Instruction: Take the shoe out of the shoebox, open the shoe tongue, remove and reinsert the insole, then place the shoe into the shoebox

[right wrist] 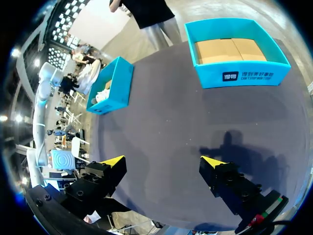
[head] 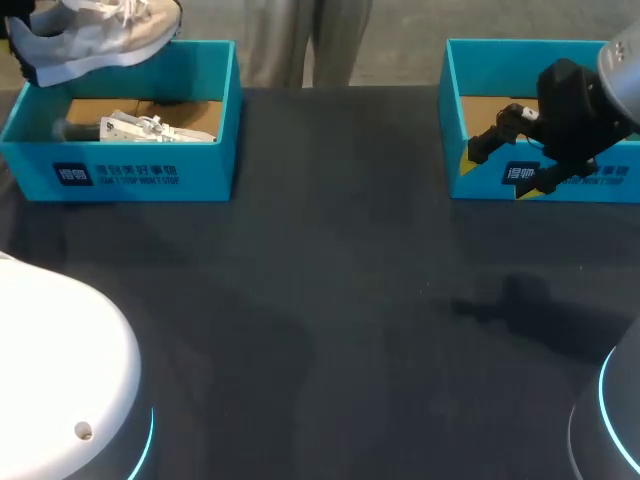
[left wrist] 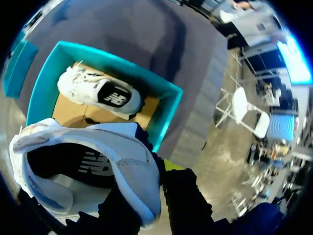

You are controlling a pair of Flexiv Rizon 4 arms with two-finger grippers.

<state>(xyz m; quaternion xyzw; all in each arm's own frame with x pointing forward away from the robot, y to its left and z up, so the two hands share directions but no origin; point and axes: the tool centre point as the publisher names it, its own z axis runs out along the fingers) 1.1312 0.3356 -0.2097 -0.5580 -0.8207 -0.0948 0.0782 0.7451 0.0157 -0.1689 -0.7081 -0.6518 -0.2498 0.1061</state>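
The dark tabletop (head: pixel 330 330) takes up most of the head view. Its near corners are covered by a white rounded housing (head: pixel 50 390) on the left and a grey one with a blue light ring (head: pixel 615 420) on the right.

Two teal boxes are parked along the far edge. The left shoebox (head: pixel 140 178) sits at the far left corner. The right shoebox (head: pixel 451 100) sits at the far right corner, is cut off at the side, and is partly blocked by the right arm (head: pixel 575 100) hanging in front of it. Its brown cardboard floor is seen plainly from the right wrist.

The shoe (head: pixel 100 35), a pale grey sneaker, is held up in the air over the far left corner of the left shoebox. Its top is cut off in the head view. From the left wrist its dark lining is seen, and the insole is in there.

A second shoe (head: pixel 150 128), white, is lying on the cardboard inside the left shoebox, with its lower side hidden by the front wall.

The left gripper (left wrist: pixel 146 188) is clamped on the shoe's heel wall. Only one yellow tip is seen, on the outside, and the other finger is inside the shoe's opening.

The right gripper (right wrist: pixel 163 162) is spread wide with nothing between the fingers, over bare tabletop near the right edge.
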